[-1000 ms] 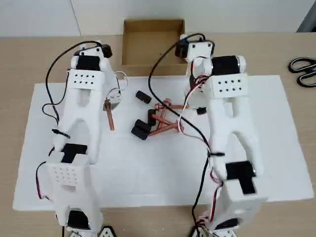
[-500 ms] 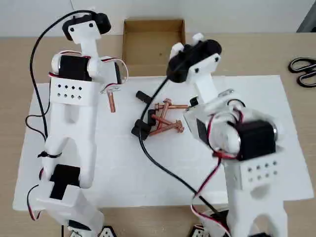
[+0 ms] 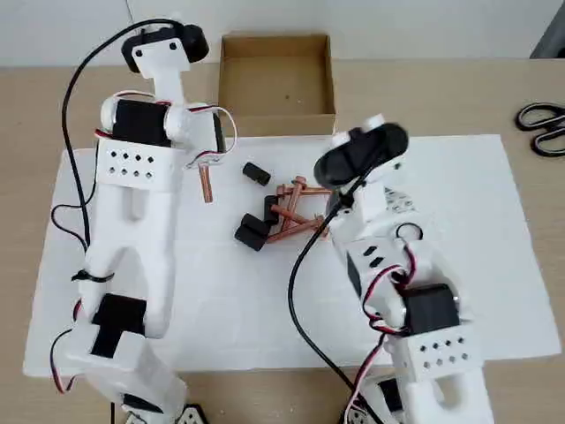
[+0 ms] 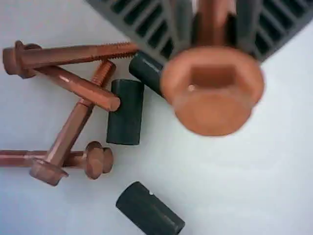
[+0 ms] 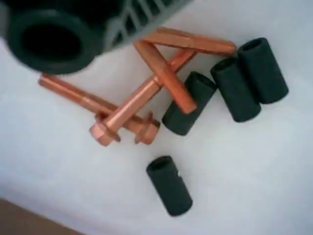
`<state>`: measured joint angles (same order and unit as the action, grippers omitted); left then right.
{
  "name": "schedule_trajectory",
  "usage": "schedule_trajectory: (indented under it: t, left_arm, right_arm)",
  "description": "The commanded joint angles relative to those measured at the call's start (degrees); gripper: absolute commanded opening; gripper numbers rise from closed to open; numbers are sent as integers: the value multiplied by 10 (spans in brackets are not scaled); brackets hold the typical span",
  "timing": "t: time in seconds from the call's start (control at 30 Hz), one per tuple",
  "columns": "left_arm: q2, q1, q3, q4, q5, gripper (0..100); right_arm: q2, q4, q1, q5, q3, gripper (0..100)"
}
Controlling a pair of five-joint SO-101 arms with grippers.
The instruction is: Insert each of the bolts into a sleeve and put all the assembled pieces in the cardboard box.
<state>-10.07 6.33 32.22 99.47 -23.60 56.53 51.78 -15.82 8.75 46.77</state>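
While your left fingers (image 4: 142, 19) are clamped on a bolt (image 4: 212, 90) by its shank, your right fingers (image 5: 134, 19) are clamped on a sleeve (image 5: 49, 41), seen end-on with the bore facing the wrist camera. The two held parts are apart. The bolt hangs over the white sheet (image 3: 265, 300) left of the heap, and your right arm sits just right of the heap.

Four loose bolts (image 3: 296, 212) lie crossed in that heap, mid-sheet. Three loose sleeves (image 5: 234, 88) lie flat, bunched at the heap's left edge, and the nearest one touches a bolt. A fourth sleeve (image 3: 256, 173) lies by itself, apart from the heap, on the side toward the box (image 3: 275, 42).

The box sits on the bench (image 3: 459, 97) at the sheet's far edge, open side up, roughly between the two arms. Scissors (image 3: 540, 124) lie on the bench by the sheet's far right corner.
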Motion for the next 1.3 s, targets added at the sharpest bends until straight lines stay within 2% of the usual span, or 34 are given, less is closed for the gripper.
schedule_trajectory:
  t: [0.0,0.07,0.23,0.3,0.4,0.5,0.67,0.93,1.07,1.2,1.27]
  left_arm:
    - [37,4,19,9,2,6]
    - [33,4,19,9,3,6]
    - [33,19,18,9,4,6]
    - [33,28,18,9,4,6]
    - [34,55,20,9,6,6]
    - [39,92,23,-5,38,6]
    - [39,125,42,-36,43,6]
    - [39,126,247,-29,44,6]
    - [39,137,349,10,43,6]
    - [59,138,443,10,43,6]
    - [84,138,451,10,44,6]
  right_arm:
    - [18,-29,7,-8,25,4]
    - [22,-50,2,-35,44,4]
    - [72,-117,3,-174,110,5]
    - [100,-147,2,-198,148,5]
    - [122,-202,-13,-180,205,5]
    - [128,-252,-31,-148,245,5]
    - [129,-299,-59,-156,280,5]
    - [129,-298,-103,-163,287,5]
    - [129,-298,-106,-181,287,5]
    - [129,-298,-106,-191,289,5]
    - [129,-302,-106,-191,297,5]
